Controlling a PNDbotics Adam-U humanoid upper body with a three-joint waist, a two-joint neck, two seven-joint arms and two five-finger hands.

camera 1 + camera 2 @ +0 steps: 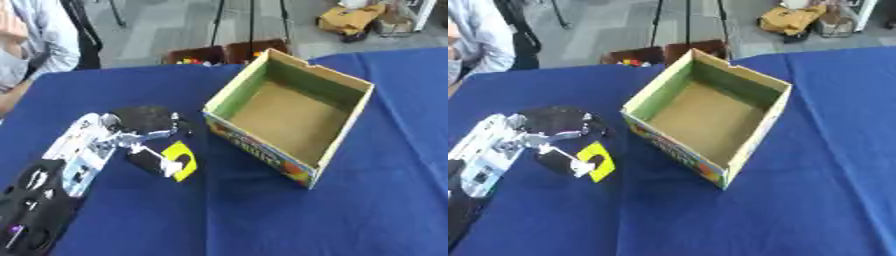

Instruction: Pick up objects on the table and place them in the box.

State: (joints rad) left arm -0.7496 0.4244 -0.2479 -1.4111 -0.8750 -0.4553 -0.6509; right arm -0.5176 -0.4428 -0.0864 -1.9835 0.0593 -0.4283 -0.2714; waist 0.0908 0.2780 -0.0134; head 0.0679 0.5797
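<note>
A flat yellow piece (pixel 182 161) with a dark curved mark lies low over the blue tablecloth, left of the box. My left hand (pixel 147 120) reaches in from the lower left on a silver and black arm. Its curled fingers (pixel 181 129) sit just above the piece's top end, and its thumb (pixel 147 162) presses against the piece's left side, but the hand is about half open. The open cardboard box (pixel 261 150) stands right of the hand; it has green inner walls, a brown floor and a colourful printed front, and nothing lies inside. My right hand shows in neither view.
The blue cloth (pixel 262 220) covers the whole table. A seated person (pixel 31 40) is at the far left edge. Two brown crates (pixel 219 52) with small coloured items stand beyond the far edge, with stand legs behind them.
</note>
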